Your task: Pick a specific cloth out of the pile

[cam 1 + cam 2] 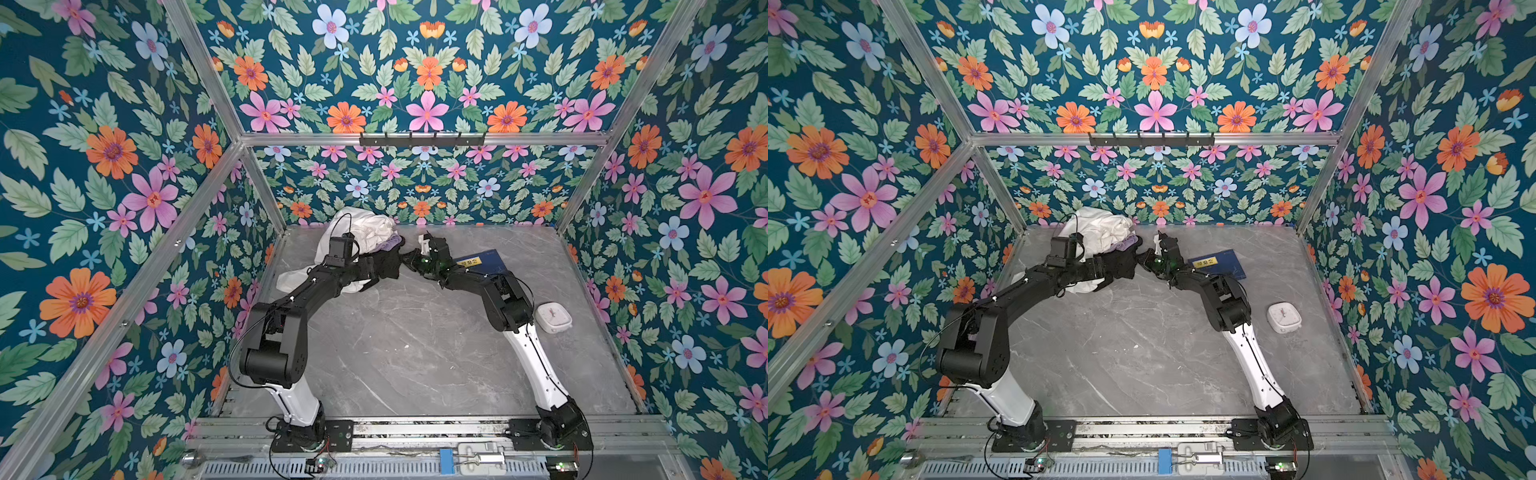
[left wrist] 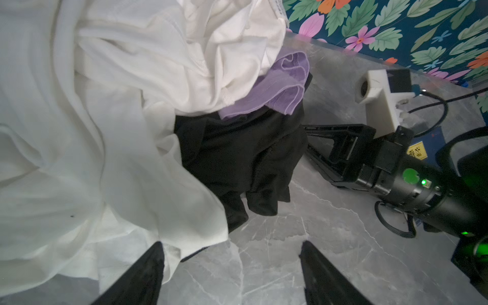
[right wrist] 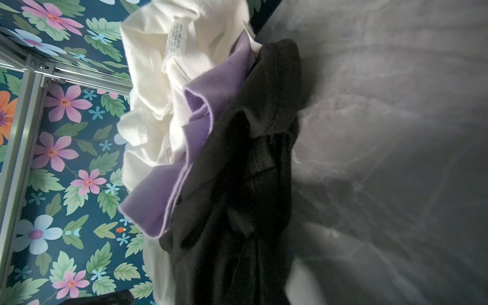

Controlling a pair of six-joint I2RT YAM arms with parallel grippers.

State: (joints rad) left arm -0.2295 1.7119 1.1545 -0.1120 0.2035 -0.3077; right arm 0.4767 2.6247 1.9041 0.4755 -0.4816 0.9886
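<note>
The pile [image 1: 365, 245] lies at the back of the table, left of the middle. On top is a large white garment [image 2: 105, 105], with a small lilac cloth [image 2: 280, 89] tucked under its edge. The black cloth [image 2: 237, 153] bulges out beneath both on the table. My right gripper [image 2: 306, 138] reaches in from the right and is shut on the black cloth's edge. In the right wrist view the black cloth [image 3: 237, 184] runs straight down to the jaws and hides them. My left gripper [image 2: 231, 243] stands open over the table at the pile's front, one finger on the white hem.
A dark blue book [image 1: 484, 262] lies behind the right arm's wrist. A small white clock [image 1: 552, 318] sits near the right wall. Floral walls and an aluminium frame close in the grey marble table [image 1: 415, 353]. A black hook rail [image 1: 422, 139] hangs on the back wall.
</note>
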